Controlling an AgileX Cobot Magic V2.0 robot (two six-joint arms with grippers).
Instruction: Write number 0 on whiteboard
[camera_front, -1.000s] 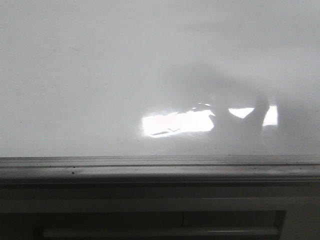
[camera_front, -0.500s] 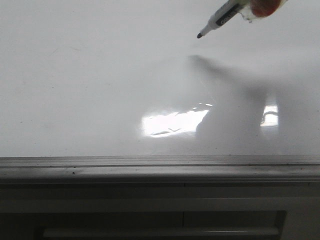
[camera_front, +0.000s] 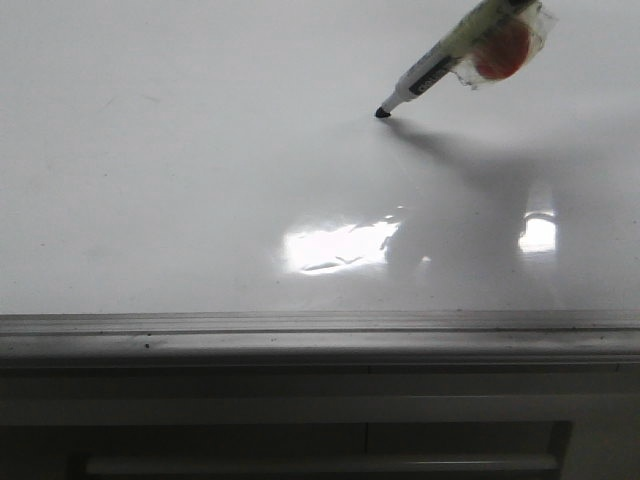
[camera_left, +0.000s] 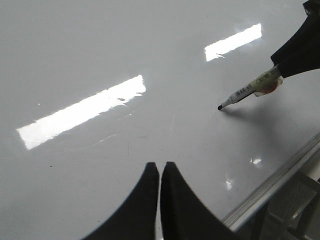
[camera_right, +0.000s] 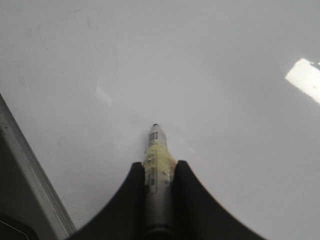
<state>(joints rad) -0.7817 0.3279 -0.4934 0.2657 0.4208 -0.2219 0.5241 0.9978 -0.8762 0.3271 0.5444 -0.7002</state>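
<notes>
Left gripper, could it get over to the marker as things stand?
Probably yes: the left gripper, shut, has only bare whiteboard between it and the marker, though the right gripper grips that marker.

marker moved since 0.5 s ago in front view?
Yes. The marker came down and slightly left toward the whiteboard; its tip now meets its shadow.

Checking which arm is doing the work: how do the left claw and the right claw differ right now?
The right claw is shut on the marker; the left claw is shut on nothing. The marker's tip is at the whiteboard; the left claw hangs above bare board, apart from the marker. Both have dark fingers and are over the same board. No line is drawn yet.
</notes>
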